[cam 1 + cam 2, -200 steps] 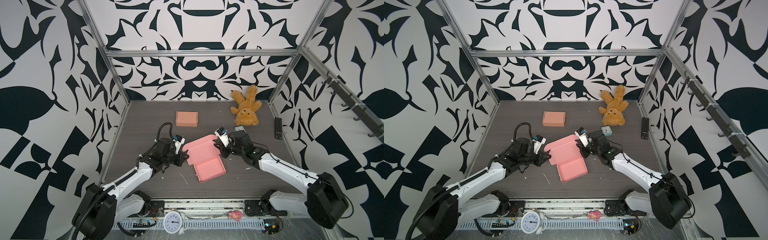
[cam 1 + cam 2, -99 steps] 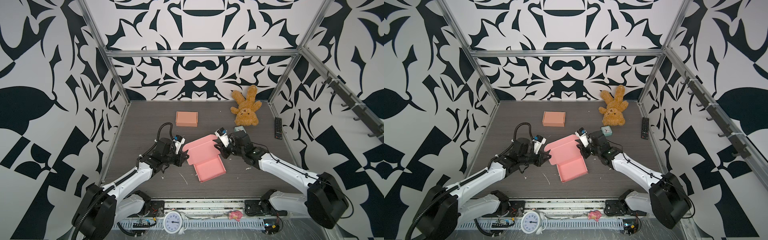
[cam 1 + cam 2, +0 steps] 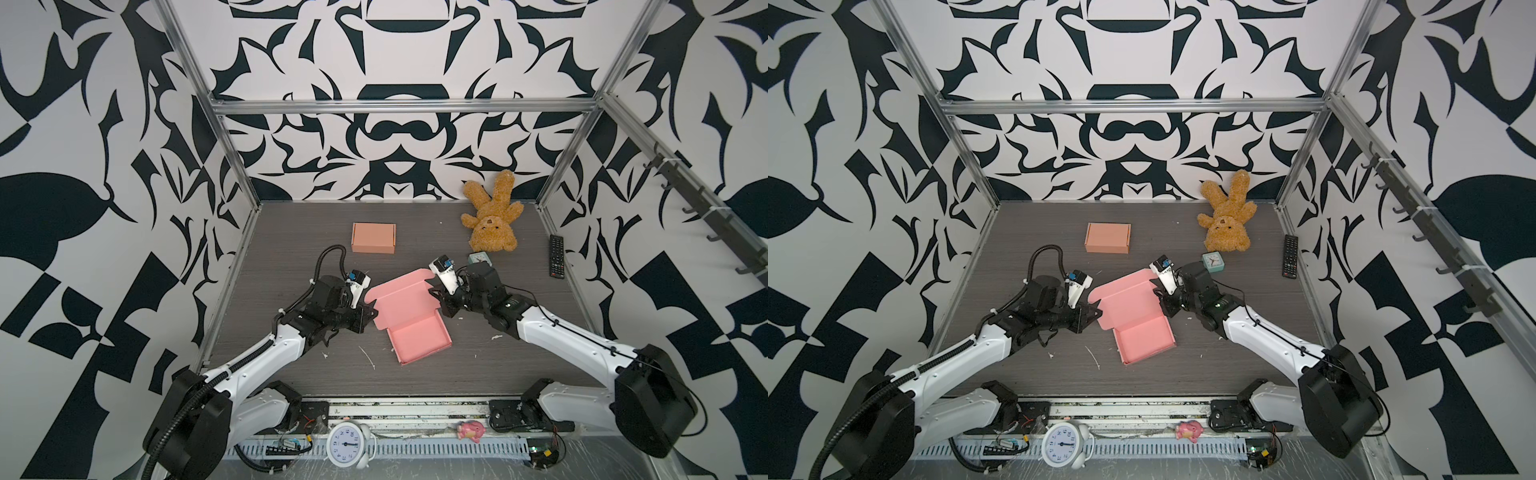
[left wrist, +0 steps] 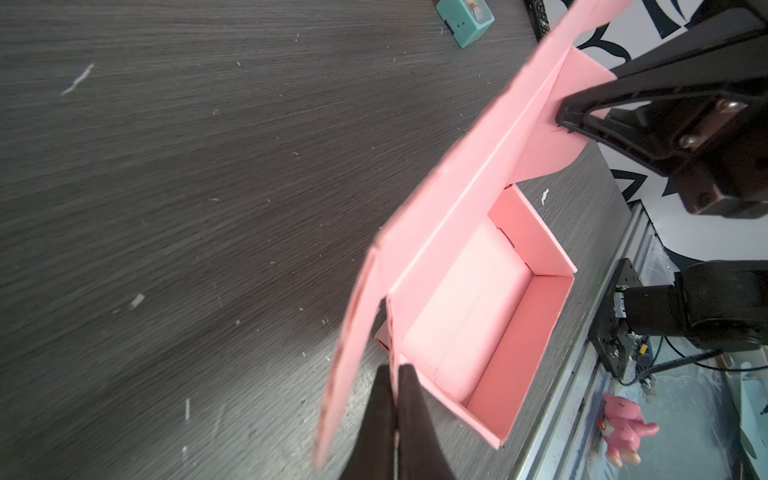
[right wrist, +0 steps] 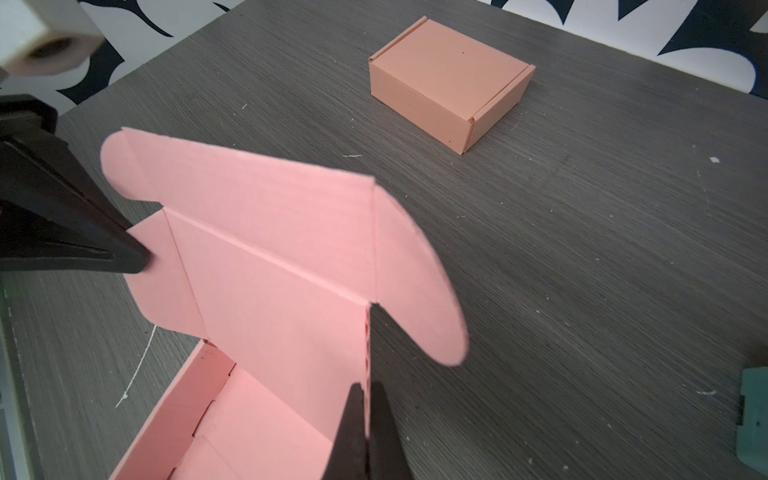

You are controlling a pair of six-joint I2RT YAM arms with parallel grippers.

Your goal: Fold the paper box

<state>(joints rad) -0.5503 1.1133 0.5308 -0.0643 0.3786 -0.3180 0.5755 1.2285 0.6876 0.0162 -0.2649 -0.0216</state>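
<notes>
The pink paper box point(image 3: 409, 320) point(image 3: 1133, 316) lies mid-table as an open tray, its lid tilted up at the far side. My left gripper point(image 3: 372, 312) point(image 3: 1096, 312) point(image 4: 395, 374) is shut on the lid's left edge by its side flap. On the opposite edge my right gripper point(image 3: 436, 296) point(image 3: 1160, 296) point(image 5: 366, 388) is shut, and a rounded flap sticks out beyond it. The left wrist view shows the tray's inside point(image 4: 478, 316). In the right wrist view the lid's inner face point(image 5: 270, 270) is turned toward the camera.
A closed orange box point(image 3: 373, 237) sits behind. A teddy bear point(image 3: 492, 220), a teal clock point(image 3: 480, 258) and a remote point(image 3: 556, 255) are at the back right. A white alarm clock point(image 3: 348, 442) and a pink toy point(image 3: 469, 430) rest on the front rail.
</notes>
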